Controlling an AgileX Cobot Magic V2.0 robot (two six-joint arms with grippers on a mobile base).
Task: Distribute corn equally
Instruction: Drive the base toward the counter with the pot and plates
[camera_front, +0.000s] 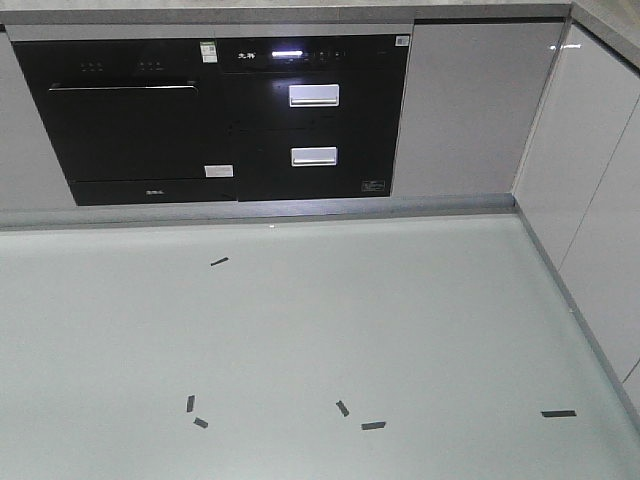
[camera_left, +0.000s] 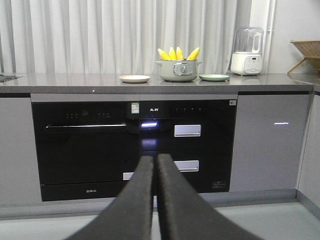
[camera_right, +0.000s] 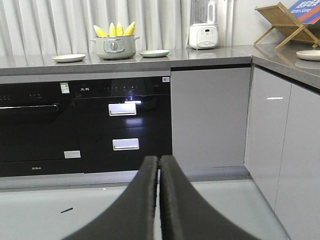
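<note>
Several yellow corn cobs (camera_left: 176, 53) stand tips up in a grey-green pot (camera_left: 178, 70) on the far counter, also seen as corn (camera_right: 115, 30) in the pot (camera_right: 114, 48) from the right wrist. A cream plate (camera_left: 134, 78) lies left of the pot and a pale green plate (camera_left: 214, 77) right of it. My left gripper (camera_left: 155, 159) is shut and empty, low and well short of the counter. My right gripper (camera_right: 159, 160) is likewise shut with nothing in it. Neither gripper shows in the front view.
Black built-in appliances (camera_front: 215, 120) with silver handles fill the cabinet front below the counter. A white blender (camera_left: 247, 51) stands right of the plates. A wooden rack (camera_right: 286, 22) and another plate (camera_right: 309, 55) sit on the side counter. Black tape marks (camera_front: 373, 425) dot the pale floor (camera_front: 300, 330).
</note>
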